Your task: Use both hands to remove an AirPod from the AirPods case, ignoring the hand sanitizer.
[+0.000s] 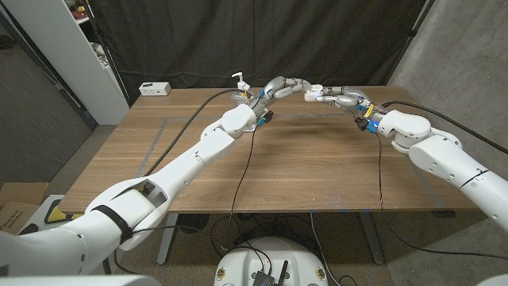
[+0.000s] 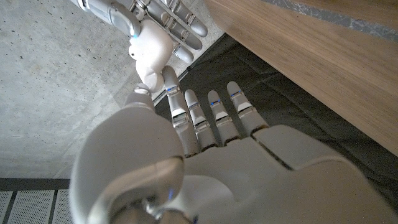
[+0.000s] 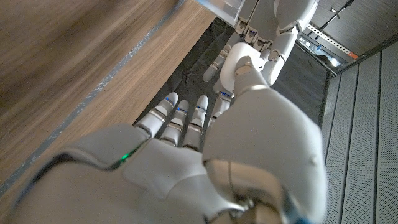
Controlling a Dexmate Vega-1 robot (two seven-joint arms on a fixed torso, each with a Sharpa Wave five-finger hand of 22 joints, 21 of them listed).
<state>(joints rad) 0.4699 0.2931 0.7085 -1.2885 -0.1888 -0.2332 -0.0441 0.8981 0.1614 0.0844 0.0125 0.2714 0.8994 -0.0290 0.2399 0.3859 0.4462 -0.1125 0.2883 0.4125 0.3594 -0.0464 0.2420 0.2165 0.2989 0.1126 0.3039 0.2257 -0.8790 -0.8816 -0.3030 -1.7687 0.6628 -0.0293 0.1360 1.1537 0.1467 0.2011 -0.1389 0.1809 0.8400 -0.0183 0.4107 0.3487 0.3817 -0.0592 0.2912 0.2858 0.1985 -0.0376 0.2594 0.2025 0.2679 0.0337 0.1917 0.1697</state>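
Head view: both arms reach out over the wooden table [image 1: 262, 167] and meet above its far middle, where the left hand [image 1: 287, 86] and the right hand [image 1: 337, 98] come fingertip to fingertip, raised off the surface. A small white case [image 1: 317, 94] sits between them at the tips of the right hand, which pinches it; the left hand's fingertips are right against it from the other side. In the left wrist view the left hand [image 2: 205, 149] shows from the palm side with its fingers stretched out side by side, and its thumb tip touches the rounded white case [image 2: 151, 53], which the right hand [image 2: 158, 22] holds from beyond. In the right wrist view the right hand [image 3: 186, 155] has its thumb laid on the white case [image 3: 238, 68] while its other fingers lie straight, and the left hand [image 3: 280, 25] meets the case from the far side. I cannot tell whether the left hand actually grips the case or only touches it, nor whether the case lid is open. The sanitizer bottle [image 1: 240, 84], white pump on top, stands on the table at the far edge, just left of the left hand. A white box [image 1: 155, 88] lies at the far left corner of the table.
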